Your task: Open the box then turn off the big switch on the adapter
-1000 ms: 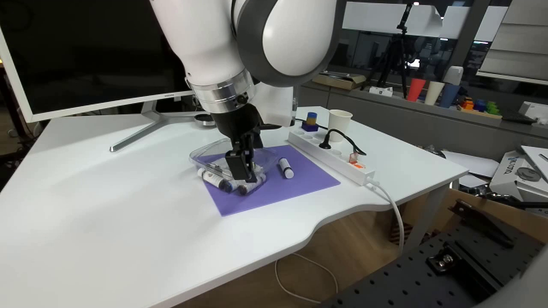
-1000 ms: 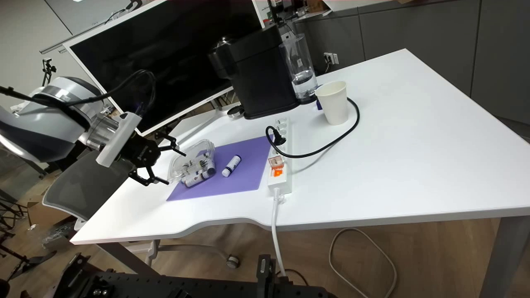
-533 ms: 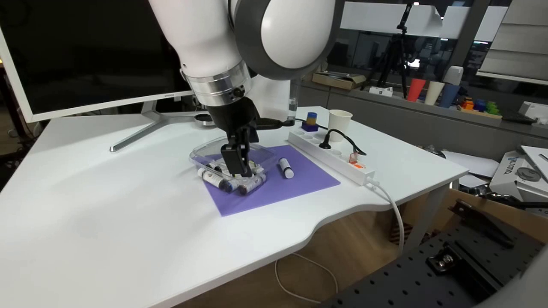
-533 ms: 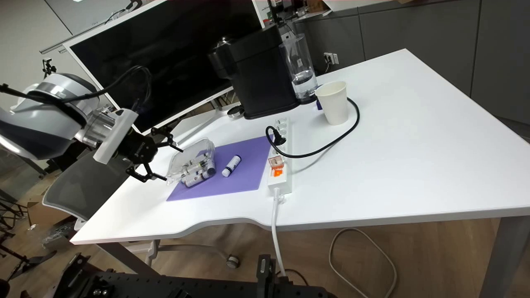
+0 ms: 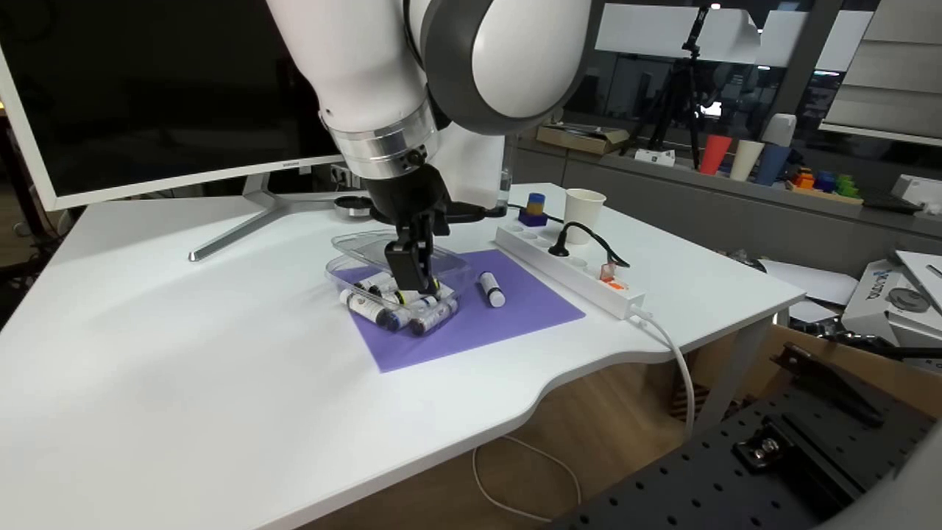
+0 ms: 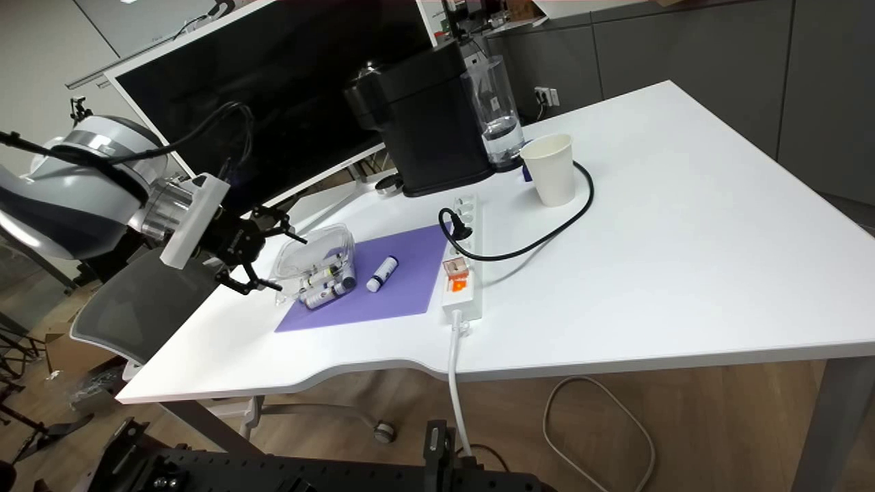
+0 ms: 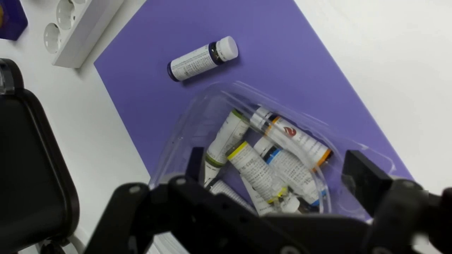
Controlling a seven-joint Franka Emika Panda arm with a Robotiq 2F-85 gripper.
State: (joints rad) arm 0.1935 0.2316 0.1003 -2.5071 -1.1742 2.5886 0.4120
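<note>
Thin, clear plastic forms the box [image 6: 316,247], a shallow tub with rounded corners, and in an exterior view its glossy lid [image 5: 366,246] stands tilted above the rim. Inside lie small cylindrical vials [image 7: 252,171], wrapped in printed white labels with yellow, blue and orange bands. A smooth purple sheet [image 7: 268,35] spreads beneath, a lone white-capped vial [image 7: 196,61] lying on it near the top of the wrist view. The adapter [image 5: 567,269] is a long white plastic bar with round sockets [image 7: 52,37] and, at its lower end, an orange switch [image 6: 459,283].

The black gripper [image 7: 273,160] has its blocky fingers [image 7: 195,164] spread wide. In the wrist view the box sits at lower centre, across the space between them; whether either finger touches the plastic cannot be told. In both exterior views the adapter lies right of the gripper, well apart from it.
</note>
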